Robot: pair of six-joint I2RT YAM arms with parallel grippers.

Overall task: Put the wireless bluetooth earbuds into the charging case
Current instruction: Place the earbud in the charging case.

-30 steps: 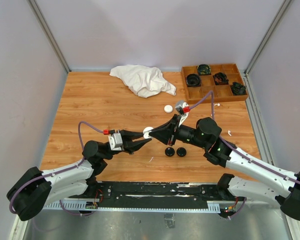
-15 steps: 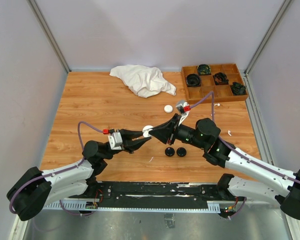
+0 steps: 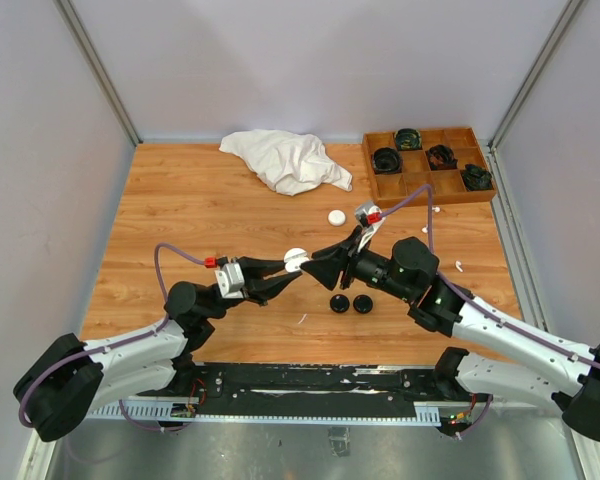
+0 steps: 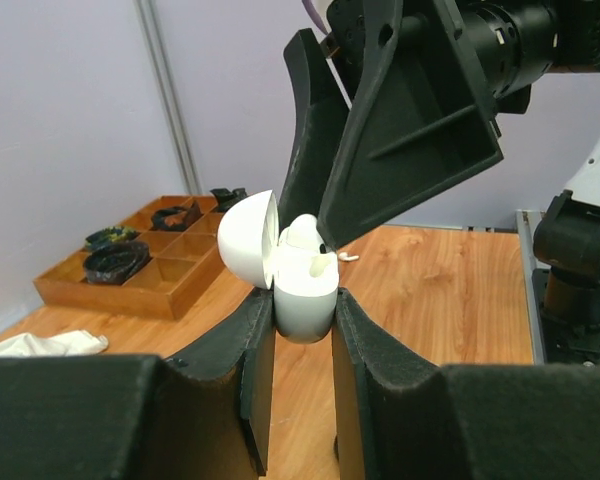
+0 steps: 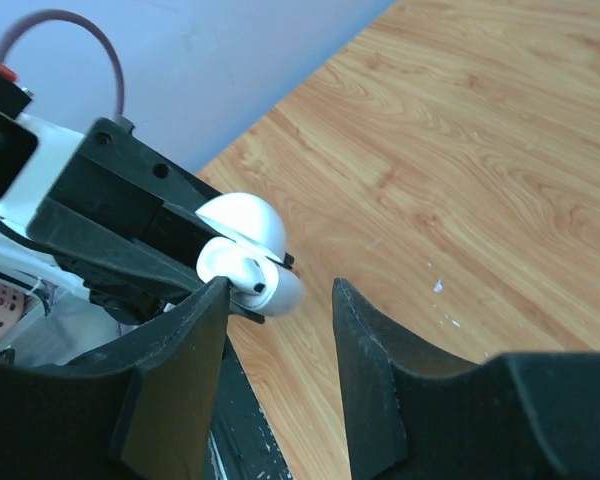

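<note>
My left gripper (image 4: pixel 304 306) is shut on the lower half of a white charging case (image 4: pixel 305 305), held above the table with its lid (image 4: pixel 248 241) hinged open. A white earbud (image 5: pixel 236 266) sits in the case's top with its dark-tipped end showing. My right gripper (image 5: pixel 278 288) hangs just over the case, its jaws open and empty; one finger (image 5: pixel 185 330) lies against the case's side. In the top view the case (image 3: pixel 296 259) is between both grippers at the table's middle. Loose white earbuds (image 3: pixel 458 266) lie on the wood at the right.
Two black round cases (image 3: pixel 338 303) lie below the right gripper, and a white round case (image 3: pixel 336 216) lies farther back. A wooden divided tray (image 3: pixel 432 196) with coiled black items stands at the back right. A crumpled white cloth (image 3: pixel 285 160) lies at the back.
My right gripper's jaws have opened, leaving the earbud in the case. The left gripper keeps its hold on the case.
</note>
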